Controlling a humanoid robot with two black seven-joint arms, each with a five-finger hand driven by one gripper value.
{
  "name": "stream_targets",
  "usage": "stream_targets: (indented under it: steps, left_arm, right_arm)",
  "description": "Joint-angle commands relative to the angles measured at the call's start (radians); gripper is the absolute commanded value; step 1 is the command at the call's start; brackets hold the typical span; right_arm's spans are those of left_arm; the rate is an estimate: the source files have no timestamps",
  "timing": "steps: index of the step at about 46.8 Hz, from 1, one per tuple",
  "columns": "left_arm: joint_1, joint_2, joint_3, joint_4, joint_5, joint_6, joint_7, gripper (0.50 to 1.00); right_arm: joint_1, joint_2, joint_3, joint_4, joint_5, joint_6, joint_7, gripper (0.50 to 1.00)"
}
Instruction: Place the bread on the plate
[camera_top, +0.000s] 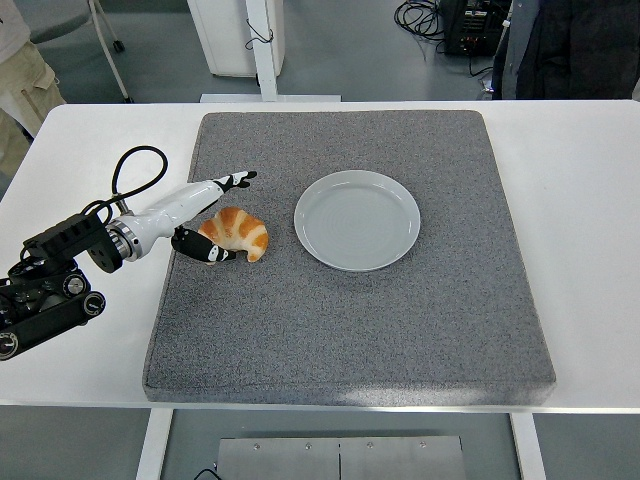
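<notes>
While the bread (236, 232) lies on the grey mat (350, 330) just left of the empty plate (357, 219), it is flanked by the left hand (207, 215), fingers spread open, one extended above, lower ones touching its left end, nothing gripped.

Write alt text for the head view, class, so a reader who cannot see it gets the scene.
The robot's left hand reaches around a croissant on a grey mat, fingers spread, not yet gripping it. An empty grey plate sits just right of the croissant on the same mat.
</notes>
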Motion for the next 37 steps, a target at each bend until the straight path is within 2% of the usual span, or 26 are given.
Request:
stream_targets:
  steps: [1, 7, 11, 17, 20, 23, 25, 28, 33, 37]
  left_arm:
    - [0.000, 0.000, 0.000, 0.001, 0.000, 0.000, 0.000, 0.934]
    - [0.003, -0.002, 0.000, 0.011, 0.000, 0.002, -0.001, 0.916]
    - [0.009, -0.002, 0.001, 0.016, 0.000, 0.000, 0.000, 0.833]
    - [0.015, -0.002, 0.006, 0.017, 0.000, 0.000, 0.000, 0.786]
    - [0.014, -0.002, 0.020, 0.016, -0.002, 0.000, 0.000, 0.710]
    - [0.012, -0.003, 0.023, 0.017, -0.003, 0.000, -0.001, 0.559]
    - [0.008, -0.006, 0.023, 0.016, -0.005, 0.000, -0.001, 0.500]
    - [0.003, -0.008, 0.023, 0.016, -0.003, 0.000, -0.009, 0.500]
    - [-0.005, -0.006, 0.024, 0.016, -0.011, -0.003, -0.061, 0.500]
    - [-0.023, -0.005, 0.024, 0.016, -0.020, -0.005, -0.077, 0.500]
  right_arm:
    - [0.000, 0.000, 0.000, 0.000, 0.000, 0.000, 0.000, 1.000]
    - [0.000, 0.000, 0.000, 0.000, 0.000, 0.000, 0.000, 1.000]
    - [0.000, 0.000, 0.000, 0.000, 0.000, 0.000, 0.000, 1.000]
    - [0.000, 0.000, 0.000, 0.000, 0.000, 0.000, 0.000, 1.000]
    - [0.000, 0.000, 0.000, 0.000, 0.000, 0.000, 0.000, 1.000]
    - [0.000, 0.000, 0.000, 0.000, 0.000, 0.000, 0.000, 1.000]
    - [0.000, 0.000, 0.000, 0.000, 0.000, 0.000, 0.000, 1.000]
    - [0.000, 0.000, 0.000, 0.000, 0.000, 0.000, 0.000, 1.000]
    - [0.000, 0.000, 0.000, 0.000, 0.000, 0.000, 0.000, 1.000]
    - [0.000, 0.000, 0.000, 0.000, 0.000, 0.000, 0.000, 1.000]
